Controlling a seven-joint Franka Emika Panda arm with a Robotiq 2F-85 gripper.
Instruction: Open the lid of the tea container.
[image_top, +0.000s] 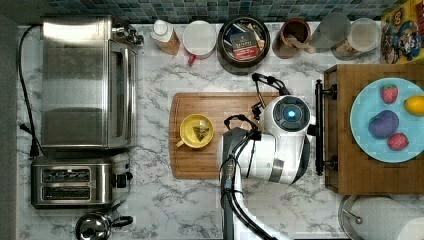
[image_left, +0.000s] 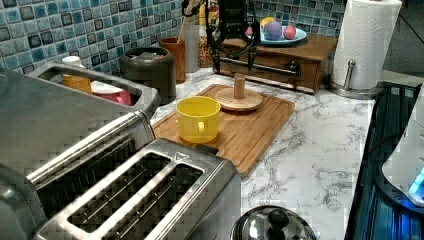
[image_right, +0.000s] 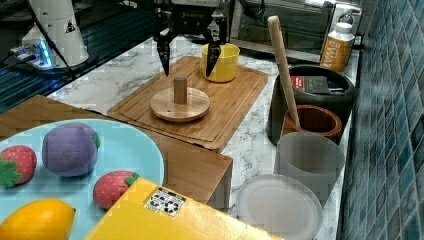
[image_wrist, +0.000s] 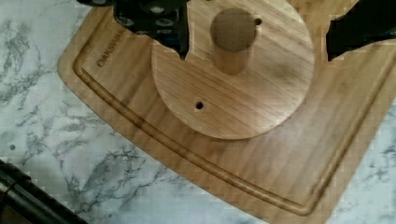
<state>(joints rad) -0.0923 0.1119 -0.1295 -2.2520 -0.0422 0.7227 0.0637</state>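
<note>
Lid (image_right: 180, 103) off and lying flat on the wooden cutting board (image_right: 235, 107), knob up, near the board's corner closest to the drawer unit (image_left: 295, 62). Directly above it hangs the gripper (image_right: 188, 52), its fingers (image_right: 163, 56) spread wide apart and holding nothing; in the right view and the left view the tips stand clear above the knob, one to each side. The wrist view adds two small holes in the disc and the board's juice groove and branded corner, with marble table (image_wrist: 51, 154) beyond.

In the top view the arm covers the lid, but that view looks straight into the tea container (image_top: 243, 44), which stands uncovered at the tiled wall between a white mug (image_top: 199, 39) and a brown jar (image_top: 292, 37); a dark packet with a red label lies inside. The right view catches the packet from the side. A yellow cup (image_top: 196, 131) sits on the board, holding what looks like a tea bag.
</note>
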